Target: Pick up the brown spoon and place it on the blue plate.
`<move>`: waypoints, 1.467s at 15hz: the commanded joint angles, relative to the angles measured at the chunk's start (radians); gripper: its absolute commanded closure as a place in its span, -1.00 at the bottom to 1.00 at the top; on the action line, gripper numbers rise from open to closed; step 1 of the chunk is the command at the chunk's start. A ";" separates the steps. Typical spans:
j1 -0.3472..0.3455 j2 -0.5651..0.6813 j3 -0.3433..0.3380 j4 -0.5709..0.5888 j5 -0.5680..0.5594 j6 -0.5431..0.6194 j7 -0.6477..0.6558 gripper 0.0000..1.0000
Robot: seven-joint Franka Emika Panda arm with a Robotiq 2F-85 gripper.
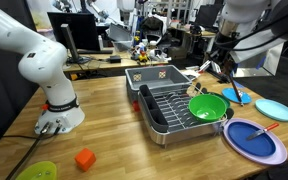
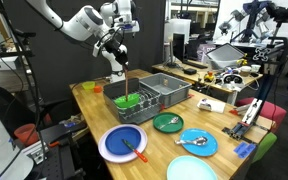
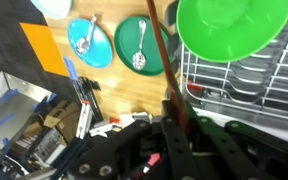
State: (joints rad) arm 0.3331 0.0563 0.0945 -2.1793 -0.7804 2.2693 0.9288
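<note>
My gripper [image 2: 119,55] is shut on the upper end of the brown spoon [image 2: 126,82]. The spoon hangs almost straight down, and its lower end is past the edge of the green bowl [image 2: 129,101] in the dish rack. In the wrist view the brown spoon [image 3: 160,55] runs up from between the fingers [image 3: 174,125], past the edge of the green bowl [image 3: 234,25]. The blue plate [image 2: 112,140] lies on the table in front of the rack with a thin orange-red utensil on it. It also shows in an exterior view [image 1: 246,138], below and to the side of my gripper [image 1: 224,62].
The grey dish rack [image 1: 169,110] stands mid-table. A dark green plate [image 2: 167,122] and a sky-blue plate [image 2: 197,142] each hold a small spoon. An orange cube [image 1: 84,158] and a yellow-green bowl [image 1: 34,171] lie near the robot base. Clutter lines the far table edge.
</note>
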 commanded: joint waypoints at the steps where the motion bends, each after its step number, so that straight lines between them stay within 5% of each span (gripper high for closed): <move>1: -0.032 0.053 0.043 -0.014 0.003 -0.111 0.081 0.94; 6: -0.031 0.142 0.043 -0.016 0.031 -0.190 0.108 0.94; 10: -0.038 0.149 0.046 -0.022 0.054 -0.092 0.094 0.94; 11: -0.027 0.159 0.040 -0.020 0.028 -0.133 0.109 0.75; 17: -0.027 0.157 0.044 -0.015 0.034 -0.111 0.109 0.75; 18: -0.027 0.157 0.044 -0.015 0.035 -0.111 0.109 0.94; 22: -0.048 0.174 0.019 -0.002 0.061 -0.143 0.190 0.94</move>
State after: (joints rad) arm 0.3124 0.2165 0.1183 -2.1955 -0.7418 2.1536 1.0619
